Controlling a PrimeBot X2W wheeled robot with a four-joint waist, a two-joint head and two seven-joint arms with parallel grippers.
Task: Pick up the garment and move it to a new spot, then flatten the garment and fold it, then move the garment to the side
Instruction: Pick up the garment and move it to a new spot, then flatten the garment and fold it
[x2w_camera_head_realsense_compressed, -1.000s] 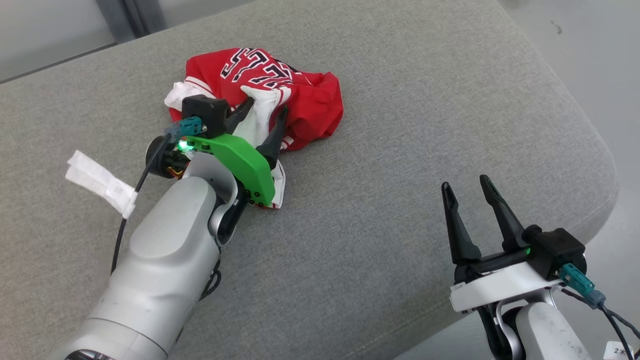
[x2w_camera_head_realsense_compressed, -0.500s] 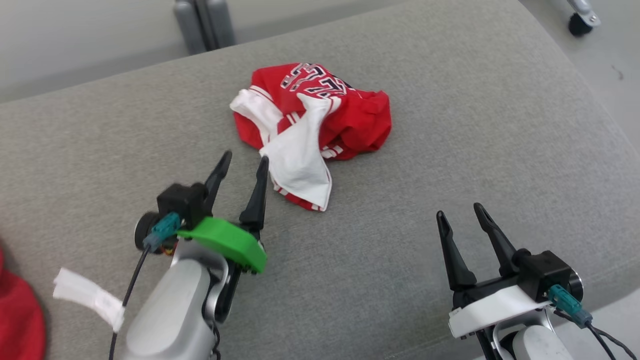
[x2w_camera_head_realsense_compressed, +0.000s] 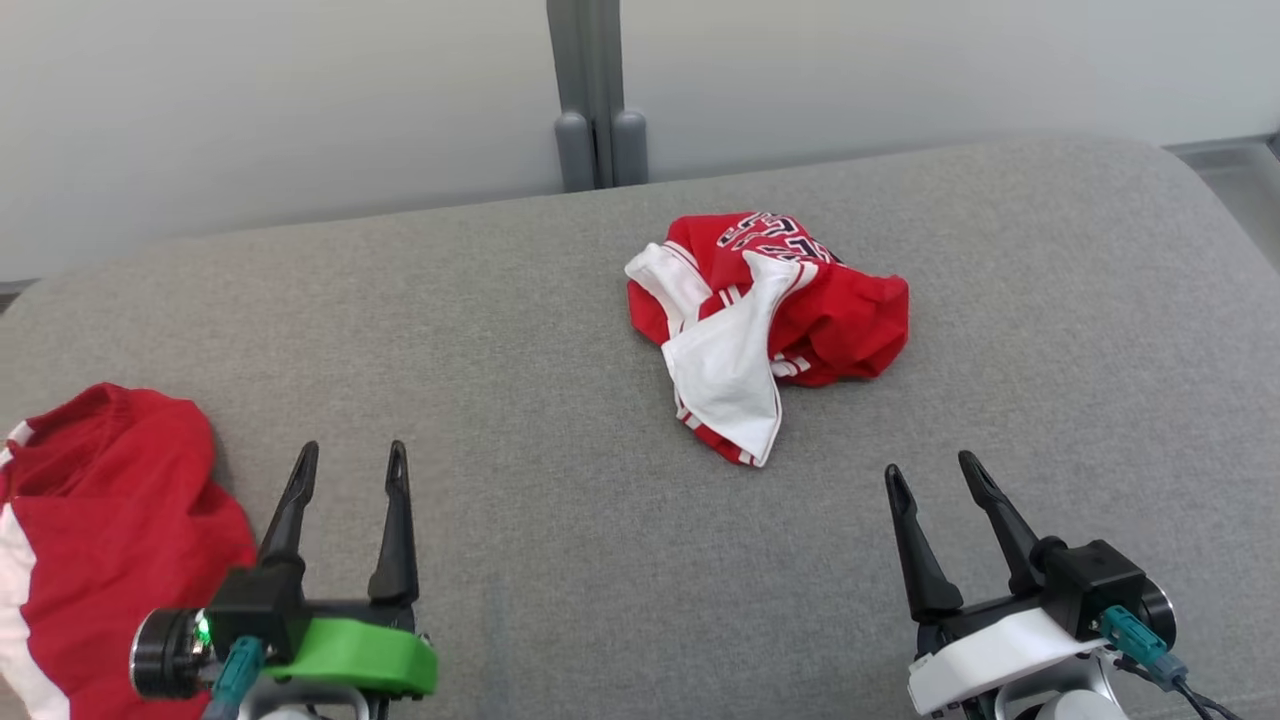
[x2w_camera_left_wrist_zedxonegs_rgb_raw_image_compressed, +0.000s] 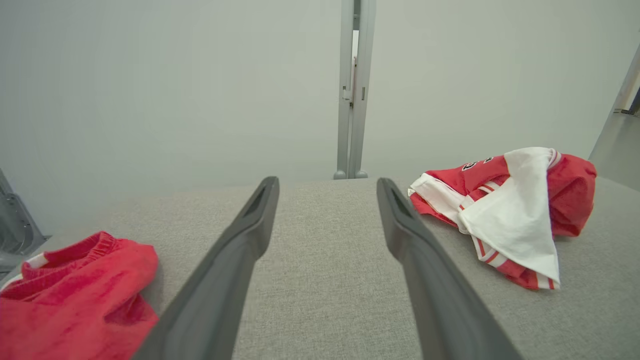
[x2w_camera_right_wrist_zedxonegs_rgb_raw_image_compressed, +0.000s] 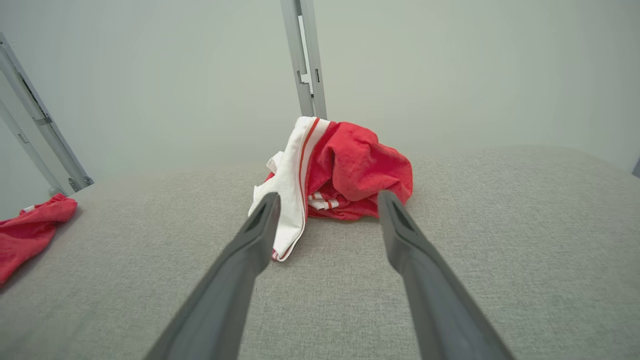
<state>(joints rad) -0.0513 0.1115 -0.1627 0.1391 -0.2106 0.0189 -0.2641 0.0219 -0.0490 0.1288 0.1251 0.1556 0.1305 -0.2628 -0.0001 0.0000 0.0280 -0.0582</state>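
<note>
A crumpled red and white garment (x2w_camera_head_realsense_compressed: 770, 320) with dark lettering lies bunched in the middle of the grey cushioned surface (x2w_camera_head_realsense_compressed: 560, 480). It also shows at the right of the left wrist view as the garment (x2w_camera_left_wrist_zedxonegs_rgb_raw_image_compressed: 505, 215), and straight ahead in the right wrist view as the garment (x2w_camera_right_wrist_zedxonegs_rgb_raw_image_compressed: 340, 170). My left gripper (x2w_camera_head_realsense_compressed: 350, 460) is open at the lower left, well short of it and holding nothing. My right gripper (x2w_camera_head_realsense_compressed: 935, 475) is open at the lower right, nearer the garment's white flap, with nothing between its fingers.
A second red garment (x2w_camera_head_realsense_compressed: 100, 540) lies at the left edge of the surface, beside my left gripper; it shows too as the red garment (x2w_camera_left_wrist_zedxonegs_rgb_raw_image_compressed: 70, 300). A pale wall with a grey upright post (x2w_camera_head_realsense_compressed: 595, 95) stands behind the far edge. Floor lies beyond the right edge.
My left gripper has pulled back from the crumpled garment to the lower left, letting go of it. The camera has swung, bringing the wall and the second red garment into view.
</note>
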